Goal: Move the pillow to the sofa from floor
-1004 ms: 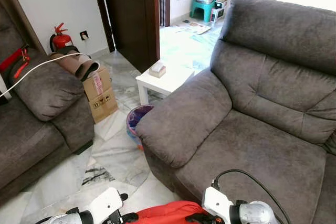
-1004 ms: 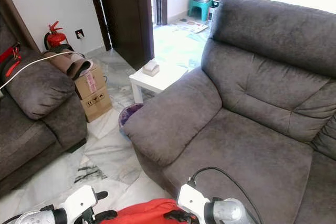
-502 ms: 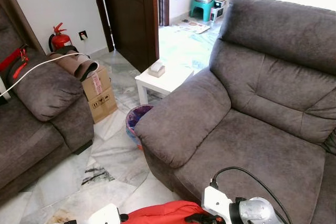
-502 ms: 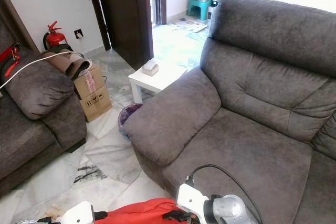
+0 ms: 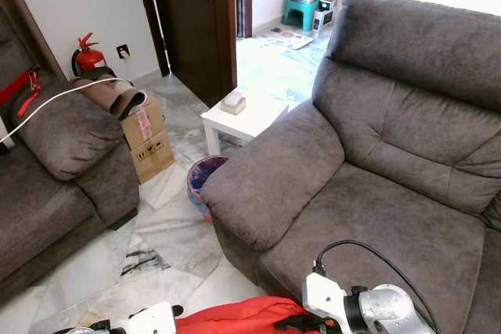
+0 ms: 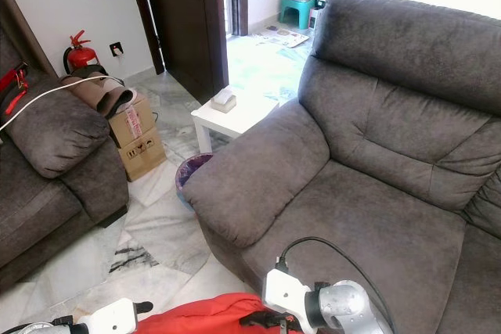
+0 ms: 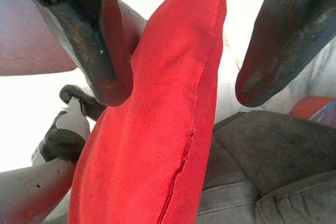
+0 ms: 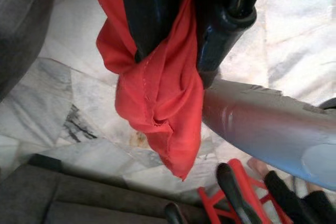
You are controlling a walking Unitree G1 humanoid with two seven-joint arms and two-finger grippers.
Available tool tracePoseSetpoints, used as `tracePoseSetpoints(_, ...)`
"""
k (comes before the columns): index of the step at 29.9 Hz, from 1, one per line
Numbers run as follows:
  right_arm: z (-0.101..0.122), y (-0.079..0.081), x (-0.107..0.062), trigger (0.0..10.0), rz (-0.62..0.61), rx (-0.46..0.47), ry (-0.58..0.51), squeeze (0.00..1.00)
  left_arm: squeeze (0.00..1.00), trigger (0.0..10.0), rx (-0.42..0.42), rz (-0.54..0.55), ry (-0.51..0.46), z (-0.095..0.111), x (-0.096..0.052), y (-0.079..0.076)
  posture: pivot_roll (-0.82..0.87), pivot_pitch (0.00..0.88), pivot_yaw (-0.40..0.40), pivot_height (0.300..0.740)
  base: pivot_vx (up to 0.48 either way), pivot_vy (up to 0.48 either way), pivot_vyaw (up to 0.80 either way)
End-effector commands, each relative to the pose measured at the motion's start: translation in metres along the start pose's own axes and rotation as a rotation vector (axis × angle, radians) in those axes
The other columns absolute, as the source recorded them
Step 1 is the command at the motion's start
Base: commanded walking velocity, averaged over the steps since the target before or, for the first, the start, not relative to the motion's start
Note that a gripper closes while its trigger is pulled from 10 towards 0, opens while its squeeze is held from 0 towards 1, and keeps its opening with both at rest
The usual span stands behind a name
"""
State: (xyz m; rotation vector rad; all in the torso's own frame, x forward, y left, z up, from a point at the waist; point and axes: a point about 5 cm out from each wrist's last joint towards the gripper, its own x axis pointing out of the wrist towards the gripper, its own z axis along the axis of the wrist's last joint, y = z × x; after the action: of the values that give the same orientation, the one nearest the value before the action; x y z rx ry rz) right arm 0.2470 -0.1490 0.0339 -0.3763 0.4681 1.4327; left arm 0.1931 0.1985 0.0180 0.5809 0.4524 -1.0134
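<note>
The red pillow (image 5: 239, 318) hangs low in front of me between my two arms, over the marble floor just before the grey sofa (image 5: 391, 217). My right gripper (image 8: 181, 51) is shut on a bunched corner of the pillow (image 8: 157, 93). My left gripper (image 7: 181, 94) straddles the pillow's seam edge (image 7: 152, 145). One of its fingers (image 7: 89, 35) touches the fabric, while the other stands apart, so it is open. The sofa seat lies to the front right with nothing on it.
A second grey sofa (image 5: 55, 170) stands at the left, with a cardboard box (image 5: 149, 142) beside it. A small white table (image 5: 243, 119) and a purple bin (image 5: 205, 179) sit by the sofa's armrest. Marble floor (image 5: 168, 232) runs between the sofas toward a dark door (image 5: 196, 13).
My left arm has kept its height at the picture's bottom edge. The right arm has risen slightly with the pillow still in its grip.
</note>
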Motion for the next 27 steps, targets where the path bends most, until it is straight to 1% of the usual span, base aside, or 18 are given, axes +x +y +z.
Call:
tracePoseSetpoints(1, 0.026, -0.006, -0.003, 10.0, -0.002, -0.08, -0.099, 0.0, 0.0, 10.0, 0.007, -0.03, 0.044, -0.009, -0.004, -0.004, 0.1, 0.068, 0.014, 0.74, 0.0, 0.0, 0.0)
tracePoseSetpoints(5, 0.031, -0.005, -0.006, 10.0, 0.007, -0.09, -0.106, 0.0, 0.0, 10.0, 0.033, -0.056, 0.063, -0.014, -0.005, -0.008, 0.1, 0.068, 0.014, 0.74, 0.0, 0.0, 0.0)
tracePoseSetpoints(7, 0.037, -0.005, -0.009, 10.0, 0.015, -0.096, -0.112, 0.0, 0.0, 10.0, 0.045, -0.079, 0.089, -0.021, -0.004, -0.012, 0.1, 0.071, 0.012, 0.74, 0.0, 0.0, 0.0)
tracePoseSetpoints(9, 0.039, -0.003, -0.011, 10.0, 0.021, -0.106, -0.105, 0.0, 0.0, 10.0, 0.081, -0.114, 0.123, -0.027, -0.005, -0.016, 0.1, 0.074, 0.01, 0.74, 0.0, 0.0, 0.0)
tracePoseSetpoints(11, 0.043, -0.002, -0.012, 10.0, 0.03, -0.11, -0.113, 0.0, 0.0, 10.0, 0.107, -0.12, 0.139, -0.03, -0.007, -0.017, 0.1, 0.074, 0.011, 0.74, 0.0, 0.0, 0.0)
tracePoseSetpoints(14, 0.049, 0.001, -0.015, 10.0, 0.039, -0.121, -0.123, 0.0, 0.0, 10.0, 0.126, -0.087, 0.14, -0.031, -0.008, -0.013, 0.1, 0.075, 0.009, 0.74, 0.0, 0.0, 0.0)
tracePoseSetpoints(16, 0.05, 0.001, -0.016, 10.0, 0.039, -0.122, -0.122, 0.0, 0.0, 10.0, 0.136, -0.08, 0.139, -0.031, -0.008, -0.012, 0.1, 0.075, 0.009, 0.74, 0.0, 0.0, 0.0)
tracePoseSetpoints(19, 0.051, 0.001, -0.018, 10.0, 0.036, -0.124, -0.121, 0.0, 0.0, 10.0, 0.158, -0.027, 0.108, -0.025, -0.009, -0.005, 0.09, 0.077, 0.007, 0.74, 0.0, 0.0, 0.0)
tracePoseSetpoints(21, 0.051, 0.001, -0.018, 10.0, 0.035, -0.124, -0.119, 0.0, 0.0, 10.0, 0.156, -0.012, 0.096, -0.023, -0.009, -0.002, 0.1, 0.078, 0.005, 0.74, 0.0, 0.0, 0.0)
tracePoseSetpoints(25, 0.053, 0.004, -0.016, 10.0, 0.046, -0.121, -0.118, 0.0, 0.0, 10.0, 0.155, -0.024, 0.104, -0.027, -0.009, -0.003, 0.1, 0.08, 0.002, 0.74, 0.0, 0.0, 0.0)
tracePoseSetpoints(27, 0.055, 0.006, -0.015, 10.0, 0.05, -0.118, -0.121, 0.0, 0.0, 10.0, 0.169, -0.033, 0.115, -0.029, -0.01, -0.004, 0.1, 0.08, 0.002, 0.74, 0.0, 0.0, 0.0)
